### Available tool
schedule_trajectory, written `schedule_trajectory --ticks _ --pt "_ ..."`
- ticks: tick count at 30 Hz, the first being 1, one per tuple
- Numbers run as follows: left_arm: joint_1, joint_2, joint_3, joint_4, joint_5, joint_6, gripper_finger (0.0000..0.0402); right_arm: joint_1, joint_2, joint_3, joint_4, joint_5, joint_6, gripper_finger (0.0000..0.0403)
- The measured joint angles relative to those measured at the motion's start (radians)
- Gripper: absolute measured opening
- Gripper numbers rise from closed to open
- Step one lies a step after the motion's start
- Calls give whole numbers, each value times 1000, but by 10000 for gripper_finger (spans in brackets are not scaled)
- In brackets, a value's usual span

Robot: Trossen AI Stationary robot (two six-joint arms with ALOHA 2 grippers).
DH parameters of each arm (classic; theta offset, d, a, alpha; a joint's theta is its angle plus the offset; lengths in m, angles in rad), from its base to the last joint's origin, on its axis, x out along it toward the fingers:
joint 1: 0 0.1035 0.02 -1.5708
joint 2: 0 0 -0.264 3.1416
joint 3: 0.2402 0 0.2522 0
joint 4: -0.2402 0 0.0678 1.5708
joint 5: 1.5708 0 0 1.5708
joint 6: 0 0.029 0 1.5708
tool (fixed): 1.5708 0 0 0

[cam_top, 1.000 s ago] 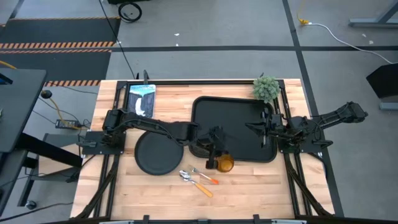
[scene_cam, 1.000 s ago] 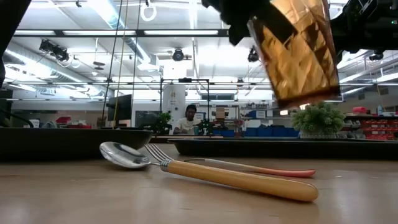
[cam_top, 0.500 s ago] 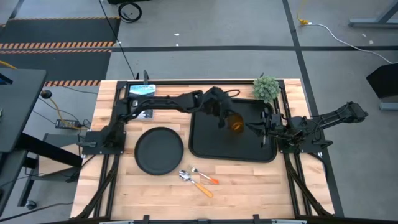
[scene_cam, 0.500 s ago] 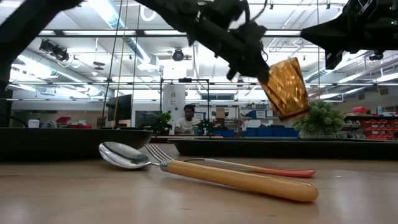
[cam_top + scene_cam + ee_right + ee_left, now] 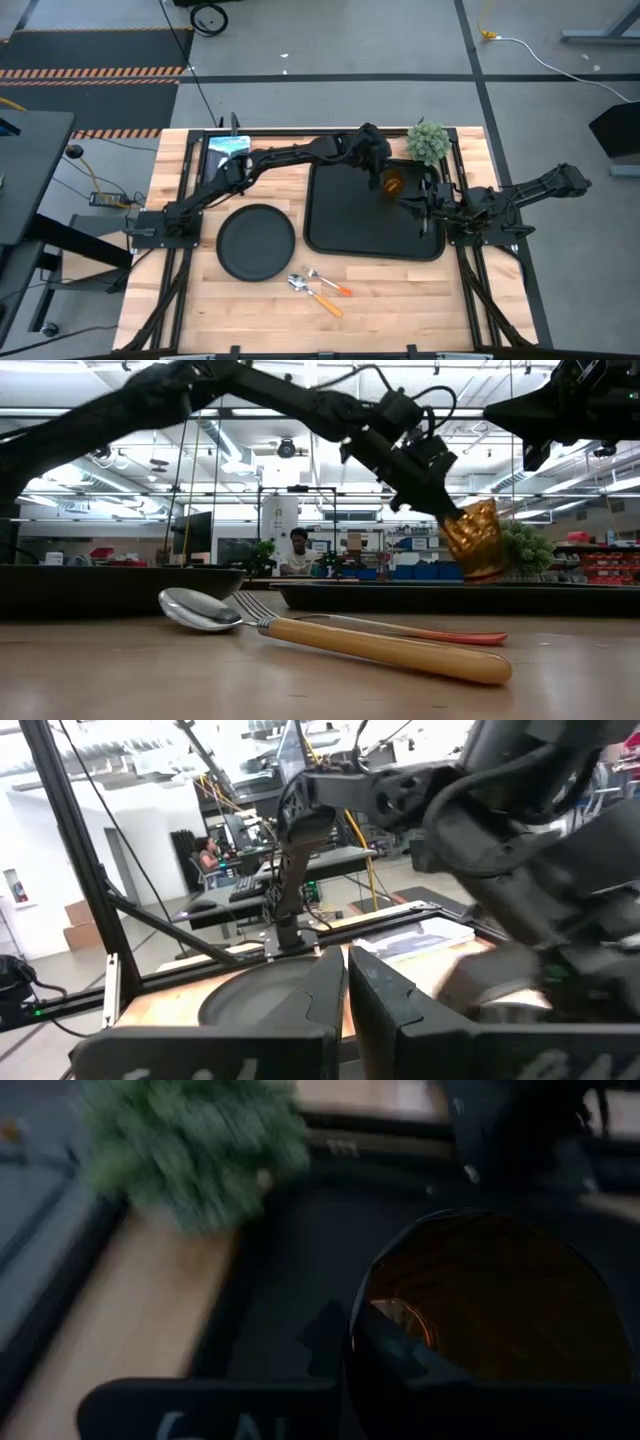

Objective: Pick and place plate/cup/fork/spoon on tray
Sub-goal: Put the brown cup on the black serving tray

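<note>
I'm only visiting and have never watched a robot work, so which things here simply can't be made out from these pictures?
- Whether the cup already touches the tray: in the low view the tray's rim hides its base.
- The left pincer grip: in the left wrist view the cup and fingers are too dark.
- The green plant: blurred in the left wrist view.
- The right pincer fingers: too small in the high view.

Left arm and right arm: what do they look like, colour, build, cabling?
Both arms are matte black and slim, built of jointed segments. The left arm has thin black cables looping near its wrist, seen in the low view. The right arm has a bulkier angular joint at its outer end. No markings are readable.
</note>
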Motion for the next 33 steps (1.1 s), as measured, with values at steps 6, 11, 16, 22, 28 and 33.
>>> schedule_trajectory --ticks 6,11,16,22,28,33 --pt "27 12 0 -21 -18 18 22 0 0 0 0 0 0 27" --pt "33 12 0 -24 -18 19 31 0 0 0 -1 1 0 27" --pt "26 12 0 -80 -17 54 34 0 0 0 0 2 0 27" --pt "18 12 0 -90 -19 67 36 0 0 0 0 2 0 27" --pt "18 12 -1 -85 -33 71 59 0 0 0 0 2 0 27" --pt "17 12 1 -84 -44 97 109 0 0 0 0 2 0 27"
